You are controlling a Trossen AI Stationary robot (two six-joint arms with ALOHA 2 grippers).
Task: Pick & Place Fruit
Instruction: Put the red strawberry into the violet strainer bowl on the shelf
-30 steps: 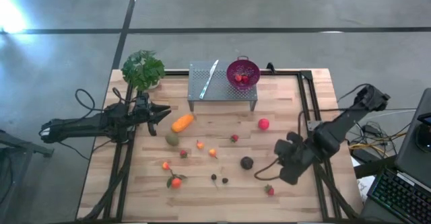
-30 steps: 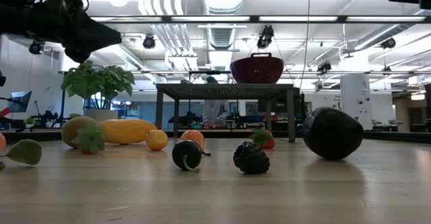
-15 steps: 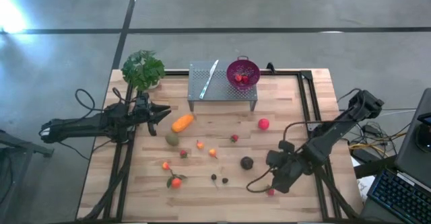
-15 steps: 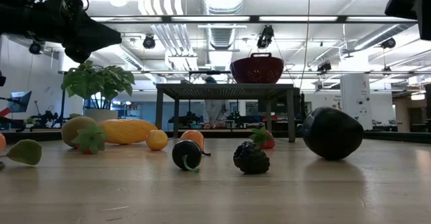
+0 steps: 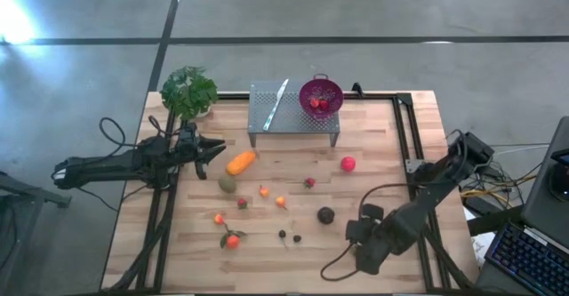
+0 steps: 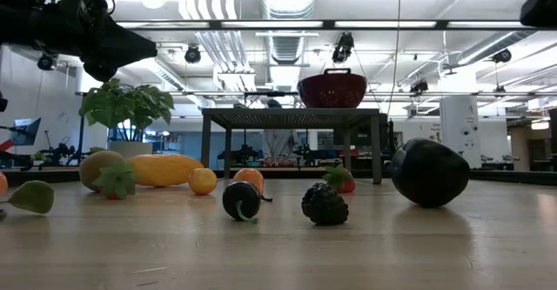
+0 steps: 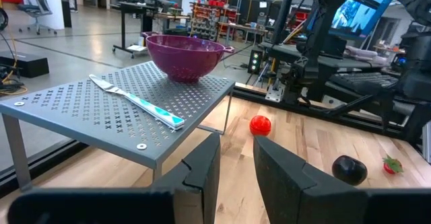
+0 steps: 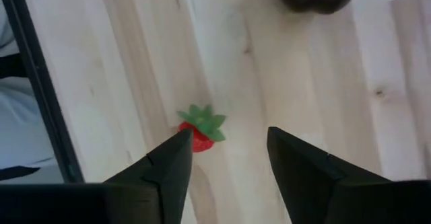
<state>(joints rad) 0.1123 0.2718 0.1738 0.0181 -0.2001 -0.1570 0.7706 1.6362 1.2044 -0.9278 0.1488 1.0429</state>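
Small toy fruits lie scattered on the wooden table: an elongated orange one [image 5: 240, 163], an olive-green one [image 5: 228, 184], a red ball [image 5: 348, 164], a dark purple ball [image 5: 326, 214] and several tiny pieces. My right gripper [image 8: 229, 135] is open and points steeply down over the table's near right part [image 5: 364, 247]. A small red strawberry with a green leaf cap [image 8: 201, 131] lies on the wood below it, close to one fingertip and apart from both. My left gripper [image 7: 236, 177] waits level at the table's left side [image 5: 213, 149], slightly open and with nothing in it.
A perforated metal stand [image 5: 293, 109] at the far edge carries a knife [image 5: 277, 100] and a purple colander [image 5: 321, 96] with red pieces inside. A leafy plant [image 5: 188, 92] stands at the far left corner. Black rails [image 5: 404, 145] run along the table's right side.
My right gripper has moved toward the table's near edge and down, and now hangs over the small strawberry at the near right. The fruits lie where they were.
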